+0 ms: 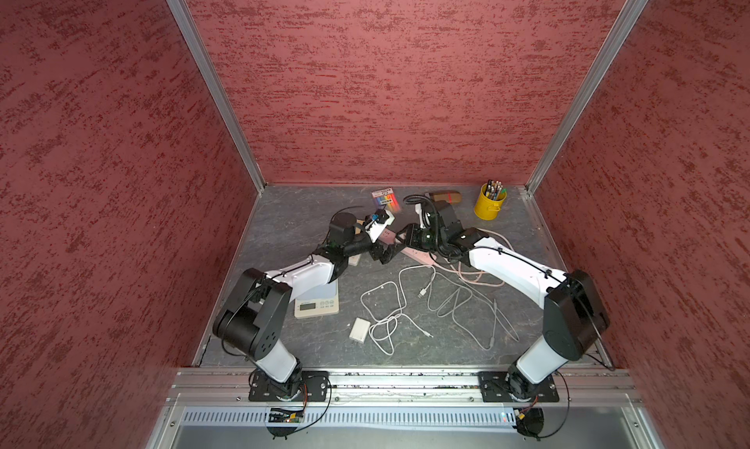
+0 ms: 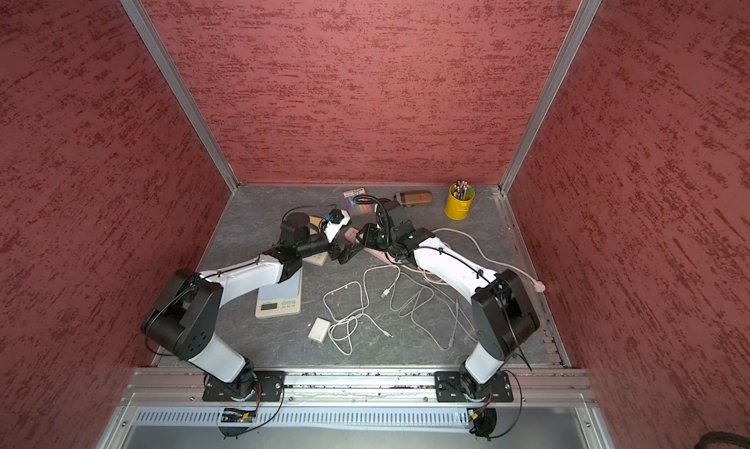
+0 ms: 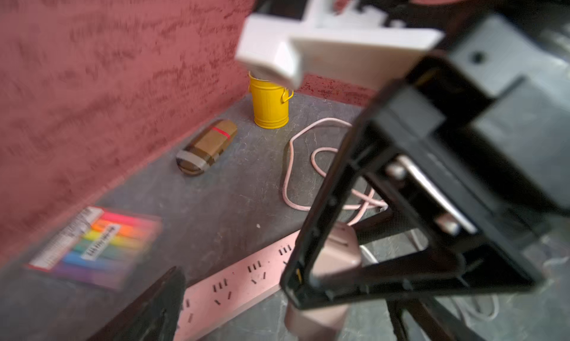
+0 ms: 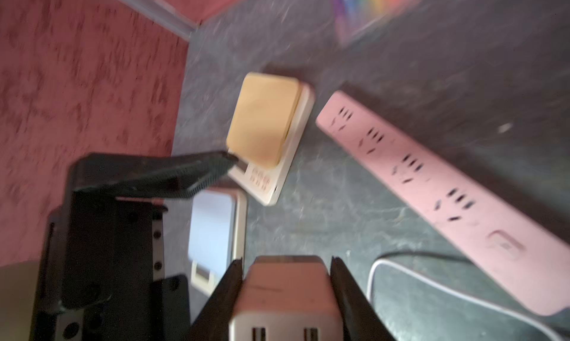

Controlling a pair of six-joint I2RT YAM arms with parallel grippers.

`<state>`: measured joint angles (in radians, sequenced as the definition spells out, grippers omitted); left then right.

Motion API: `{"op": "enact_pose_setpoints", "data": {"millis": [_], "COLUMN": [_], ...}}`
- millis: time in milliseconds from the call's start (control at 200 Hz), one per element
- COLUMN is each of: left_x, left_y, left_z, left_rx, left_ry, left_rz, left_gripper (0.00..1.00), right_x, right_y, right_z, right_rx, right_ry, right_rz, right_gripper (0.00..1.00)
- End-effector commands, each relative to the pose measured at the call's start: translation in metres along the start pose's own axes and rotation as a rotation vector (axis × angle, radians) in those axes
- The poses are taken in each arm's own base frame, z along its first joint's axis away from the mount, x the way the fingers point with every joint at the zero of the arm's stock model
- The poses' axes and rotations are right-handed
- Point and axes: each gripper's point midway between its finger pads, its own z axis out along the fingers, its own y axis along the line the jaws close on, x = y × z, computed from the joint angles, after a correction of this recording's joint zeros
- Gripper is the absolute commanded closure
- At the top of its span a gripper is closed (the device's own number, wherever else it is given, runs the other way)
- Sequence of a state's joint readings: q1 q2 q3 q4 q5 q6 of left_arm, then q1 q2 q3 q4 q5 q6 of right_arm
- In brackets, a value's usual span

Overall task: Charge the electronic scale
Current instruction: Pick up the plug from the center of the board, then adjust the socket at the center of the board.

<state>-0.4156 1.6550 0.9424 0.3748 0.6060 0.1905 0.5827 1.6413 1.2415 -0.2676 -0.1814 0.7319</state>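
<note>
Two electronic scales lie at the left. One has a pale blue top [image 1: 316,301] [image 4: 212,228]; the other has a tan top [image 1: 354,259] [image 4: 265,120] and is partly under my left arm. My right gripper [image 4: 286,260] [image 1: 399,242] is shut on a pink charger block [image 4: 287,293] [image 3: 336,256], held well above the table beside the pink power strip [image 4: 431,182] [image 3: 246,277]. My left gripper [image 1: 383,258] [image 3: 287,305] stands open right next to it, with nothing between its fingers [image 4: 185,170]. Loose white and grey cables [image 1: 422,292] lie mid-table.
A white charger block [image 1: 360,329] with a coiled cable lies near the front. At the back stand a yellow pencil tin [image 1: 490,203], a brown pencil case [image 1: 446,197] and a highlighter pack [image 1: 385,197]. The strip's pink cord [image 1: 479,280] loops under my right arm. Red walls close in three sides.
</note>
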Motion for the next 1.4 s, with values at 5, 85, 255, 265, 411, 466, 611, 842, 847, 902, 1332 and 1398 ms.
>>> {"op": "enact_pose_setpoints", "data": {"millis": [5,85,255,265,411,466,611,842,847,902,1332,1398], "left_x": [-0.018,-0.008,0.014,0.015,0.046,0.058,0.082,0.116,0.116,0.121,0.129,0.124], "left_y": [0.061,0.078,0.092,0.093,0.1,0.105,0.11,0.097,0.097,0.091,0.043,0.038], "left_z": [0.001,0.012,0.03,0.031,0.052,0.058,0.071,0.072,0.072,0.067,0.043,0.041], "left_rx": [-0.058,-0.059,-0.144,-0.144,-0.138,-0.151,-0.165,-0.163,-0.164,-0.169,-0.084,-0.077], "left_ry": [0.058,0.145,0.285,0.296,0.434,0.47,0.545,0.653,0.654,0.659,0.598,0.59], "left_rz": [-0.448,-0.532,-0.514,-0.517,-0.58,-0.591,-0.627,-0.668,-0.669,-0.679,-0.734,-0.725], "left_gripper": [0.0,0.0,0.0,0.0,0.0,0.02,0.16,0.24,0.24,0.25,0.26,0.26], "right_x": [-0.004,0.008,0.029,0.031,0.049,0.055,0.061,0.044,0.044,0.037,-0.006,-0.011], "right_y": [-0.048,-0.07,-0.109,-0.111,-0.131,-0.137,-0.155,-0.176,-0.176,-0.178,-0.183,-0.176], "right_z": [-0.01,-0.008,-0.008,-0.008,-0.001,0.001,-0.001,-0.002,-0.001,0.001,0.001,-0.006], "right_rx": [0.238,0.299,0.415,0.419,0.444,0.456,0.509,0.562,0.563,0.575,0.612,0.603], "right_ry": [-0.089,-0.089,-0.074,-0.07,-0.015,-0.001,0.012,-0.007,-0.007,-0.01,-0.065,-0.072], "right_rz": [0.127,0.159,0.169,0.17,0.18,0.182,0.175,0.142,0.142,0.127,0.043,0.04], "right_gripper": [1.0,0.99,0.98,0.98,0.99,0.99,0.99,0.99,0.99,0.99,0.99,1.0]}}
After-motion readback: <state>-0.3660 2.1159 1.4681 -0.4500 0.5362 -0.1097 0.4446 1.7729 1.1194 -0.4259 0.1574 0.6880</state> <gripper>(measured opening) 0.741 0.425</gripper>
